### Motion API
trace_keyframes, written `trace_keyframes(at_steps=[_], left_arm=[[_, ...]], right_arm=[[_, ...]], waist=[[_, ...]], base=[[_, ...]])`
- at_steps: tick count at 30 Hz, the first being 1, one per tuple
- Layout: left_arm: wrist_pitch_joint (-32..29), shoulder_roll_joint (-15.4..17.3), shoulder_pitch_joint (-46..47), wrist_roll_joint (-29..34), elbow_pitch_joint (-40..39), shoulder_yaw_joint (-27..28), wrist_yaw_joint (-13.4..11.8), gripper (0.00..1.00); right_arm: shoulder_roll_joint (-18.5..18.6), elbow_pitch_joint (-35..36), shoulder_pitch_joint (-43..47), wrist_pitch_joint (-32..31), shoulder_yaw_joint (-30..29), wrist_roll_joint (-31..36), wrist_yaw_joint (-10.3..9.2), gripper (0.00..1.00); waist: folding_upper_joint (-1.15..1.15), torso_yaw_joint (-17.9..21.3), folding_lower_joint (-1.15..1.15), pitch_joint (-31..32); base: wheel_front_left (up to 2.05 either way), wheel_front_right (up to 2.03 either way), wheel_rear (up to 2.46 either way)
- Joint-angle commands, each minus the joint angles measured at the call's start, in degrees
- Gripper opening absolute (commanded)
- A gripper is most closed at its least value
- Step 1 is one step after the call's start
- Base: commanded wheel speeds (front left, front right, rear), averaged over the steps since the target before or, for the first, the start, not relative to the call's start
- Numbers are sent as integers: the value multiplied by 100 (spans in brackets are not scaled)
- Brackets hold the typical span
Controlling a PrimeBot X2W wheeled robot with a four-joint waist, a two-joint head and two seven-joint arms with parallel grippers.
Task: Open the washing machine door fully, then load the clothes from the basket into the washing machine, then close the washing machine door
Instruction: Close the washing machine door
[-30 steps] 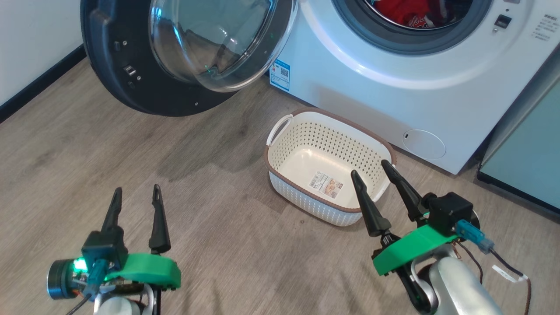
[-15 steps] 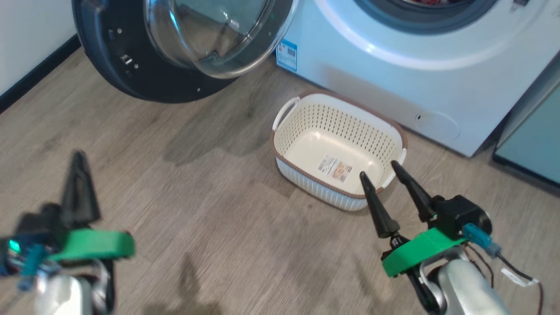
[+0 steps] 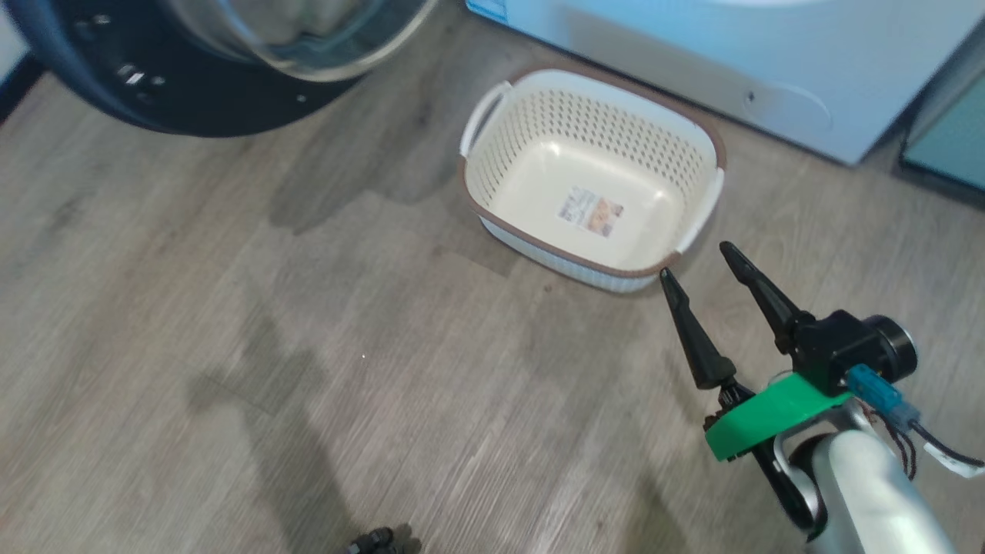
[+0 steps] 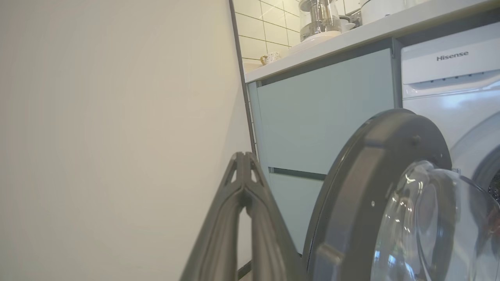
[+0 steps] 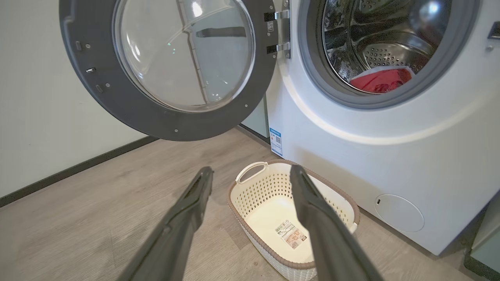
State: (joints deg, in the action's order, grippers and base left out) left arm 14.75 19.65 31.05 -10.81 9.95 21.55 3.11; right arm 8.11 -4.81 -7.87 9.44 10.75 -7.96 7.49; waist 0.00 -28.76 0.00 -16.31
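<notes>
We see the right gripper (image 3: 693, 260) at lower right of the head view, its two dark fingers spread wide with nothing between them. One fingertip sits just beside the near corner of the basket (image 3: 616, 127); we cannot tell if it touches.

The basket stands on the wood floor (image 3: 231, 346) at upper centre of the frame, close in front of the washing machine (image 3: 692, 46). The label sticker (image 3: 590, 211) shows on its base.

The washing machine door (image 3: 154, 100) is swung open and cut off by the frame at upper left. Its black rim and clear glass dome hang above the floor, left of the basket.

In the right wrist view the door is hinged at the left of the drum (image 5: 390, 39) opening and stands wide. The clothes (image 5: 381, 80), a red pile, lie low in the steel drum at upper right. A blue label (image 5: 276, 141) sits on the machine's lower left corner, a round panel (image 5: 399, 213) at lower right.

In the left wrist view the left gripper (image 4: 244, 156) rises from bottom centre, fingers pressed together, nothing pinched. A pale wall (image 4: 117, 117) takes the left half. The door rim is right of the fingers, a teal cabinet (image 4: 324, 117) behind, and a glass jug (image 4: 316, 19) on the counter at the top.
</notes>
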Motion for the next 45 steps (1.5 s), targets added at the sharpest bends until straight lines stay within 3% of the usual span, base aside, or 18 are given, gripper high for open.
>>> trace_keyframes(at_steps=[1, 4, 6, 7, 8, 10, 19, 27, 41, 45], left_arm=[[25, 482, 535, -198, 267, 419, 95, 0], [25, 750, 1104, -408, 1170, 734, 187, 0], [14, 753, 1574, -909, 2025, 1055, 233, 0], [14, 753, 1574, -909, 2025, 1055, 233, 0], [-134, 916, 1986, -1280, 2863, 1274, 265, 0], [-222, 1161, 2275, -1387, 3534, 1336, 278, 0], [-686, 1521, 3440, -2404, 5499, 2072, 278, 0], [-1236, 1478, 3850, -2720, 6142, 2187, 296, 0], [-1953, 1227, 3866, -2842, 6306, 1971, 408, 0], [-2490, 1105, 3871, -3026, 6323, 1967, 429, 0]], right_arm=[[47, 272, -177, -70, 150, 64, 0, 100], [93, 372, -229, -125, 196, 74, 0, 100], [122, 420, -265, -123, 220, 63, 0, 100], [122, 420, -265, -123, 220, 63, 0, 100], [140, 445, -300, -117, 247, 67, 0, 100], [139, 458, -337, -107, 271, 63, 0, 100], [152, 458, -451, -63, 321, 50, 0, 100], [133, 427, -512, -21, 340, 52, 0, 100], [70, 274, -546, 62, 341, 53, 0, 100], [36, 194, -547, 107, 359, 28, 0, 100]], waist=[[0, 291, 0, -325], [0, 470, 0, -487], [0, 573, 0, -566], [0, 573, 0, -566], [0, 688, 0, -625], [0, 798, 0, -669], [0, 1073, 0, -794], [0, 1188, 0, -834], [0, 1225, 0, -729], [0, 1227, 0, -610]], base=[[0, 0, 0], [0, 0, 0], [0, 0, 0], [0, 0, 0], [0, 0, 0], [0, 0, 0], [0, 0, 0], [0, 0, 0], [0, 0, 0], [0, 0, 0]])
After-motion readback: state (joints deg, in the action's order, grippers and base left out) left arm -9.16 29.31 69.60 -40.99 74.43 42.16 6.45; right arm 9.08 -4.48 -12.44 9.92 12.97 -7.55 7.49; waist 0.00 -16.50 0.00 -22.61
